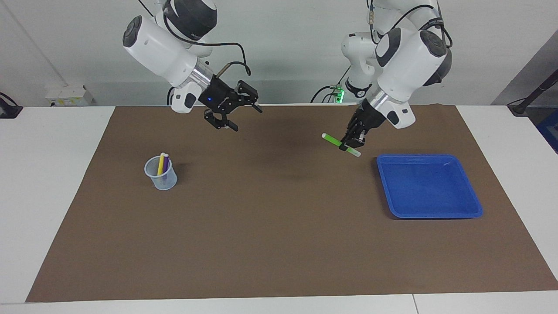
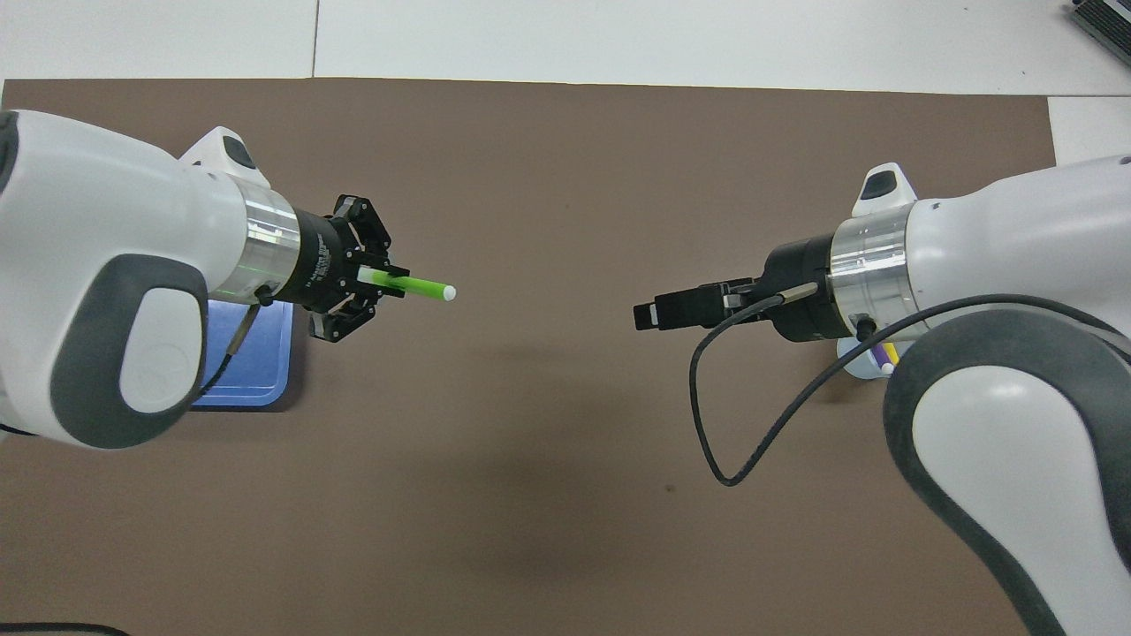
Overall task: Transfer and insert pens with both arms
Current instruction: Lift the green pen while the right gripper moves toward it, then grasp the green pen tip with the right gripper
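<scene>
My left gripper (image 1: 347,146) (image 2: 385,284) is shut on the bright green pen (image 1: 333,140) (image 2: 422,288), held roughly level in the air over the brown mat, just off the blue tray (image 1: 429,209) toward the table's middle. The pen's pale tip points toward my right gripper (image 1: 247,120) (image 2: 645,314), which hangs open and holds nothing over the mat, between the cup and the table's middle. The yellow pen (image 1: 160,164) and the purple pen (image 1: 165,167) stand in the clear cup (image 1: 162,179). In the overhead view the right arm hides most of the cup (image 2: 855,362).
A brown mat (image 1: 279,244) covers most of the white table. The blue tray has nothing in it, and the left arm covers most of it (image 2: 258,371) in the overhead view. A black cable (image 2: 707,424) loops down from the right wrist.
</scene>
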Controlling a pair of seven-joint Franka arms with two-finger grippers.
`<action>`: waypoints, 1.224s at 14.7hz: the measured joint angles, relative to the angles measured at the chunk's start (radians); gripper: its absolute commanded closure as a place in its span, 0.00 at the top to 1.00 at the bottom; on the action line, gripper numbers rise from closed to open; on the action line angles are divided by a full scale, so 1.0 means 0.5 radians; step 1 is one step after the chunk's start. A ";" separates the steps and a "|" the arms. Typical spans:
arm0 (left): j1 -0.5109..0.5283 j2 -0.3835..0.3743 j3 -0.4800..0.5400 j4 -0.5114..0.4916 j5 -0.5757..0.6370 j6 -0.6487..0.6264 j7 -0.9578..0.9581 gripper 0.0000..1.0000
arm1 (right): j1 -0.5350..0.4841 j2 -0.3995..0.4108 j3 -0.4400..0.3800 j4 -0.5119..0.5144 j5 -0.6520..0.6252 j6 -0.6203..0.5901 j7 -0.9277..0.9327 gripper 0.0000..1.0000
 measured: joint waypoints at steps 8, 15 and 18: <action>-0.353 0.000 -0.013 -0.007 -0.001 0.255 -0.774 0.00 | 0.156 0.040 0.002 -0.048 0.146 0.227 0.009 0.91; -0.457 0.000 -0.013 -0.008 -0.001 0.367 -0.951 0.00 | 0.205 0.056 0.002 -0.051 0.146 0.308 0.030 0.42; -0.460 -0.002 -0.012 -0.008 -0.001 0.369 -0.959 0.00 | 0.203 0.057 -0.002 -0.057 0.146 0.309 0.030 0.21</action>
